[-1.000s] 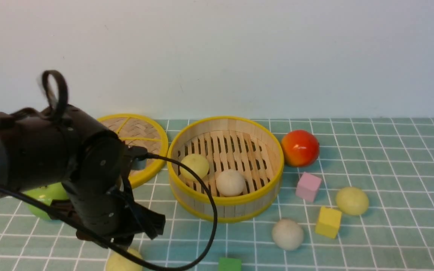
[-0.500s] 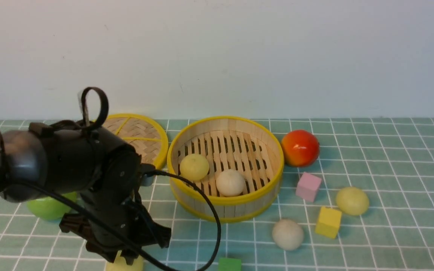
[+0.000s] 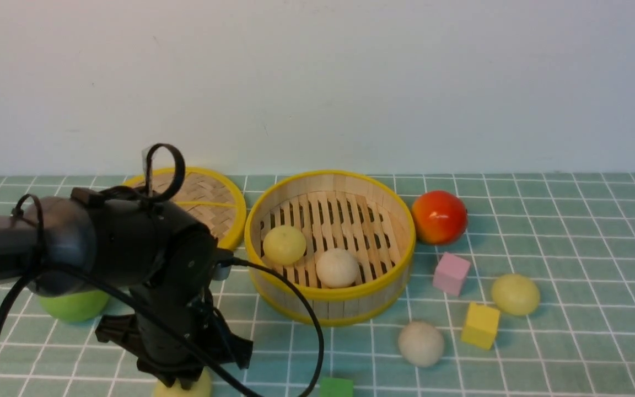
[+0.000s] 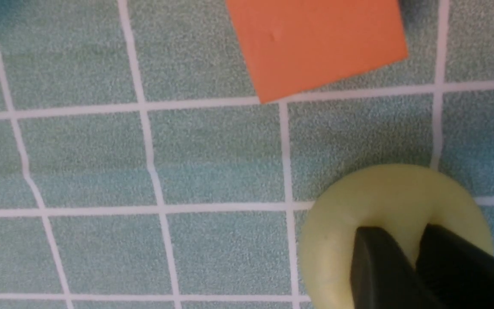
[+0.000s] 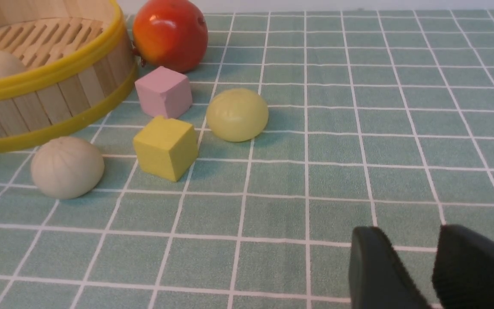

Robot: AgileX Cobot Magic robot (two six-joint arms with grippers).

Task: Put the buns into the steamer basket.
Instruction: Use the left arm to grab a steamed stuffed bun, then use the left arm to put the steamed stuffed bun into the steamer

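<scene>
Bamboo steamer basket (image 3: 329, 310), two buns (image 3: 284, 245) inside, sits ahead and right of the left pincer (image 4: 401, 231); a yellow-green bun (image 4: 332, 253) lies under its narrowly parted tips, grip unclear. Right pincer (image 5: 405, 231): spread.

Even, cool light over a checked tablecloth (image 3: 587, 248), crisp in front and soft up close
In the front view the white wall (image 3: 317, 82) is evenly lit, with a faint pinkish cast at upper left; a small pale glare spot sits on the glossy red-orange fruit (image 3: 439, 217) right of centre, shadows on the cloth are faint, and the black cable (image 3: 317, 331) reads sharply. In the left wrist view, the cloth's weave shows as fine grain, while the dark fingertips (image 4: 380, 249) at lower right are blurred against the pale yellow-green bun (image 4: 337, 240). The right wrist view is softly bright, its fingertips at lower right likewise out of focus.
</scene>
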